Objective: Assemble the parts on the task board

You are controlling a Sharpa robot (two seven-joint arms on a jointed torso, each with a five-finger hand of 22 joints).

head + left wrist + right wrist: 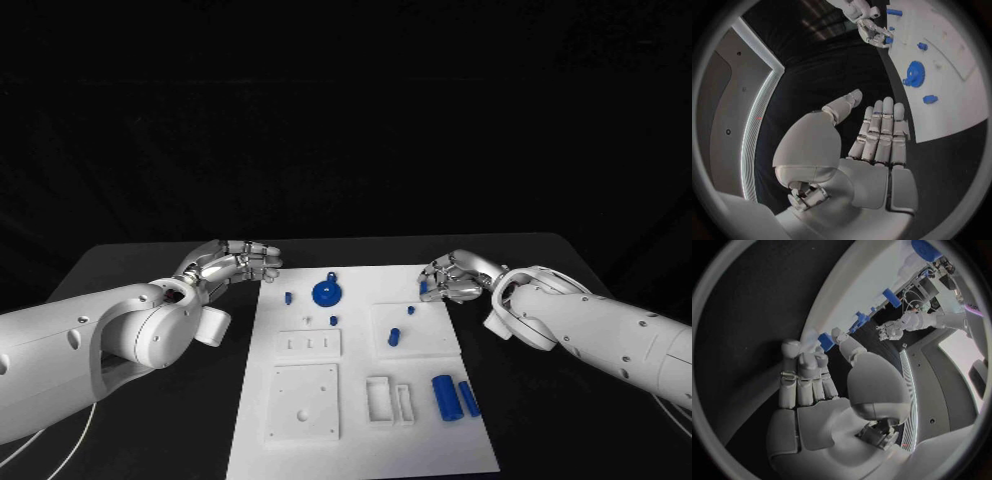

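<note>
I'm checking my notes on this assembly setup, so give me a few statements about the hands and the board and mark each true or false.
1. The blue gear lies on the task board. True.
2. The left hand grips the gear. False: it hovers beside the board, holding nothing.
3. The right hand is at a small blue part on the board's far right edge. True.
4. Two blue cylinders stand off the board. False: they lie on it.

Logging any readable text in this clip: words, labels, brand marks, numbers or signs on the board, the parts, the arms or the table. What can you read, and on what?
None can be read.
Task board: plain white, no print seen.
Blue parts, such as the gear: no marks seen.
Left hand and right hand: no label or brand legible.
</note>
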